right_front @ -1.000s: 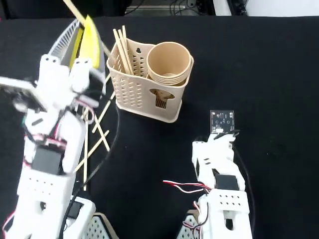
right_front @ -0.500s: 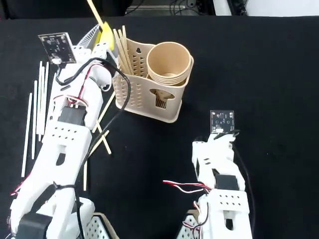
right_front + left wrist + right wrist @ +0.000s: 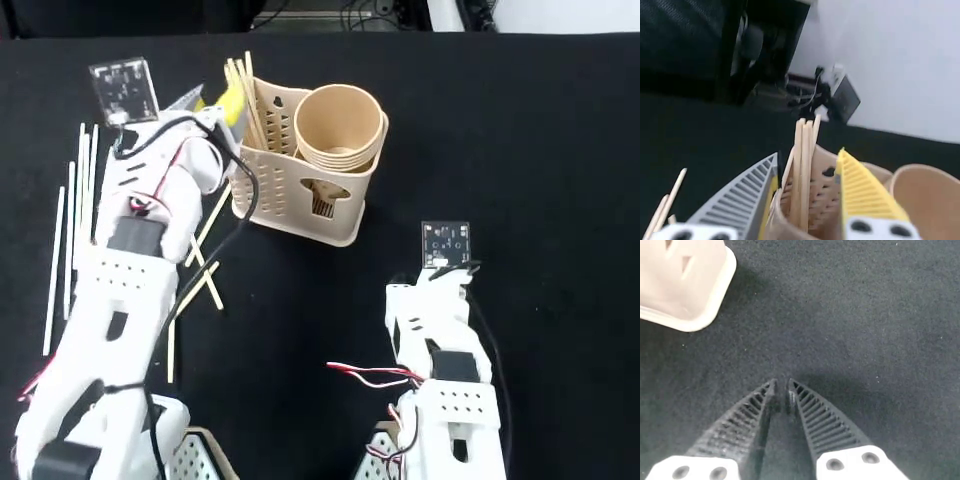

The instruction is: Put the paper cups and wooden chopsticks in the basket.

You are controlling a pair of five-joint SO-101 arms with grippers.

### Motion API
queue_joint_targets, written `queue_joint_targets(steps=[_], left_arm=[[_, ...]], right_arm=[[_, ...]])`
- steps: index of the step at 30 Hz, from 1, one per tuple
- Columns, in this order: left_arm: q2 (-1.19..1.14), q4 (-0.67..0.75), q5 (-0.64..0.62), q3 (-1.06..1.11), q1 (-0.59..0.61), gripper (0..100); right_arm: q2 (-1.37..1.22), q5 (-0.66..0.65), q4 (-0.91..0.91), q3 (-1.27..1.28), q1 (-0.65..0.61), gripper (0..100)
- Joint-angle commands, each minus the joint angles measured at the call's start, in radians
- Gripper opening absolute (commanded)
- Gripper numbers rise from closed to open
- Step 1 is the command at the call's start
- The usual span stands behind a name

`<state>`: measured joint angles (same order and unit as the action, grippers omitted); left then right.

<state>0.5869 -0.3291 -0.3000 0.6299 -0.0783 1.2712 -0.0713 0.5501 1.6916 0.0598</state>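
Left gripper (image 3: pixel 808 153) dropping to basket (image 3: pixel 290 195) corner, jaws opening wide, empty. Raised chopstick gone, apparently joining bundle of chopsticks (image 3: pixel 804 165) standing between its tips. Cups (image 3: pixel 338 125) sitting just beyond. Loose sticks (image 3: pixel 75 220) lying behind gripper, awaiting pickup. Right gripper (image 3: pixel 780 387) resting nearly closed, empty.

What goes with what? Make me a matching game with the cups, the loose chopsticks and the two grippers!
Things:
1. paper cups
2. loose chopsticks
3. left gripper
4. right gripper

Where or how:
A. shut, over the bare table
B. open, at the basket
C. stacked inside the basket
D. lying on the table

Pairs: 1-C, 2-D, 3-B, 4-A
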Motion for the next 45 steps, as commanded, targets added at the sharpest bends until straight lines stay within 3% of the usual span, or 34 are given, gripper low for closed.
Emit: queue_joint_targets(steps=[1,6,9,11,15,20,24,38,45], left_arm=[[0.097,-0.411,0.077,-0.226,0.042,21],[0.1,-0.778,0.084,-0.452,0.222,21],[0.068,-0.891,0.1,-0.467,0.343,21],[0.025,-0.93,0.175,-0.464,0.403,21],[-0.141,-0.945,0.296,-0.44,0.45,21],[-0.404,-0.937,0.523,-0.453,0.423,21],[-0.592,-0.937,0.603,-0.547,0.41,22],[-1.194,-0.941,0.638,-1.041,0.41,22],[-1.353,-0.947,0.638,-1.148,0.409,3]], right_arm=[[0.015,-0.006,-0.017,-0.004,-0.015,4.3],[0.015,-0.006,-0.015,-0.004,-0.015,4.3],[0.015,-0.006,-0.014,-0.004,-0.015,4.3],[0.015,-0.006,-0.014,-0.004,-0.015,4.3],[0.015,-0.006,-0.012,-0.004,-0.015,4.3],[0.015,-0.006,-0.012,-0.004,-0.015,4.2],[0.015,-0.006,-0.012,-0.004,-0.015,4.2],[0.015,-0.006,-0.012,-0.004,-0.014,4.2],[0.015,-0.006,-0.012,-0.004,-0.014,4.2]])
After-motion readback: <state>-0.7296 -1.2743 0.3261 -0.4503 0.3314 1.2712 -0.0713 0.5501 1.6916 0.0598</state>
